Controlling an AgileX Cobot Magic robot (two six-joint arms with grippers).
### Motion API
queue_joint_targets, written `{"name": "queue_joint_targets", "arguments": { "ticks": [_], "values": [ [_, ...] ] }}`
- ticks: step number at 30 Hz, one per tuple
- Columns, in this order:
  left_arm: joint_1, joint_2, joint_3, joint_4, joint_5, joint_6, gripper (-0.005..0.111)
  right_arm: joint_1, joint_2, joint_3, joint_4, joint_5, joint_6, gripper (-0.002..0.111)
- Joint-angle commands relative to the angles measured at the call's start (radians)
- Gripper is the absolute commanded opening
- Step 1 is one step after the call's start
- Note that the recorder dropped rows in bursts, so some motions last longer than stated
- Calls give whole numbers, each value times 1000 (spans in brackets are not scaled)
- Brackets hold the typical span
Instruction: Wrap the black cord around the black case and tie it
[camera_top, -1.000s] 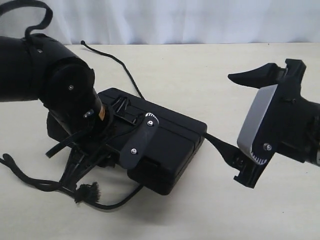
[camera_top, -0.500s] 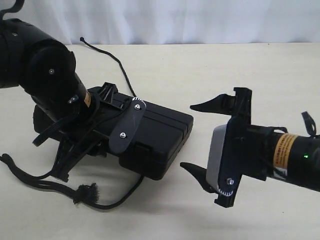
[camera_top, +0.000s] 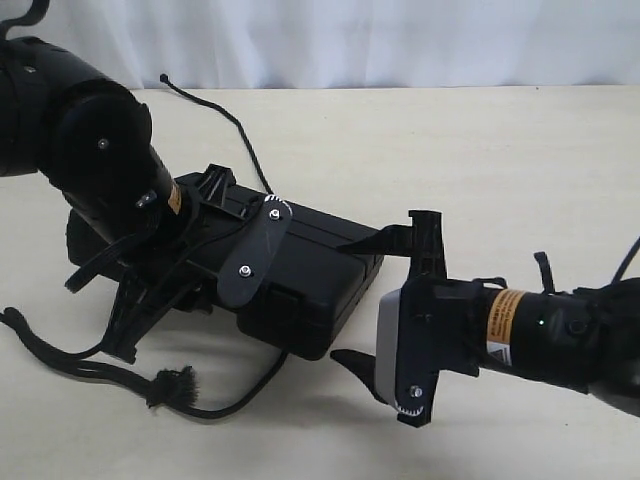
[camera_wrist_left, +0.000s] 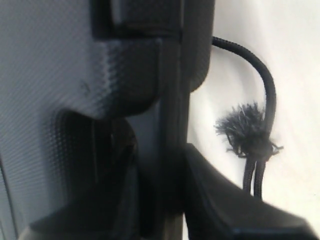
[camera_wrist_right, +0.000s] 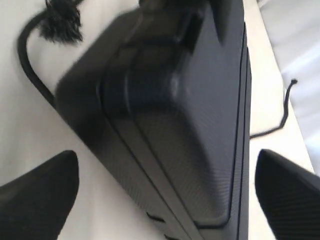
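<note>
Above the pale table (camera_top: 480, 160), the right claw (camera_top: 368, 302) gaped wide, a corner of the black case (camera_top: 320, 270) between its tips. The left claw (camera_top: 190, 300) straddled the case's opposite end, gripping it. The black cord (camera_top: 240, 400) trailed just beside it.

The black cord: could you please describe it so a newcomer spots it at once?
Find the black case held above the pale table. The black cord snakes from the far edge to the case and loops out in front. Alone among the black lines here, it carries a fuzzy tuft.
</note>
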Motion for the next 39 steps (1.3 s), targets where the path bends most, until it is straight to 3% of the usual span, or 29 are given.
{"name": "queue_joint_targets", "arguments": {
  "ticks": [1, 6, 12, 16, 18, 21, 24, 28, 31, 33, 36, 39],
  "values": [
    [4, -23, -7, -46, -33, -12, 0, 1, 74, 3, 113, -127, -107, 88],
    [4, -23, -7, -118, -35, -12, 0, 1, 128, 3, 113, -226, -160, 87],
    [4, -23, -7, -210, -60, -12, 0, 1, 155, 3, 171, -280, -164, 72],
    [4, -23, -7, -249, -81, -10, 0, 1, 175, -2, 171, -306, -164, 70],
    [4, -23, -7, -268, -81, -10, 0, 1, 182, -3, 169, -306, -158, 61],
    [4, -23, -7, -274, -79, -39, 3, 1, 184, -6, 169, -303, -153, 31],
    [4, -23, -7, -274, -102, -144, 16, 1, 184, -6, 169, -278, -128, 4],
    [4, -23, -11, -274, -102, -199, 41, 1, 184, -6, 165, -268, -89, 4],
    [4, -23, -33, -249, -66, -267, 51, 1, 184, -6, 160, -273, -89, 4],
    [4, -23, -59, -206, -33, -364, 53, 1, 184, -6, 163, -271, -89, 4],
    [4, -23, -131, -79, 28, -662, 53, 1, 184, -6, 168, -271, -71, 4],
    [4, -23, -228, 18, 160, -798, 53, 1, 184, -6, 168, -271, -66, 4]
  ]
}}
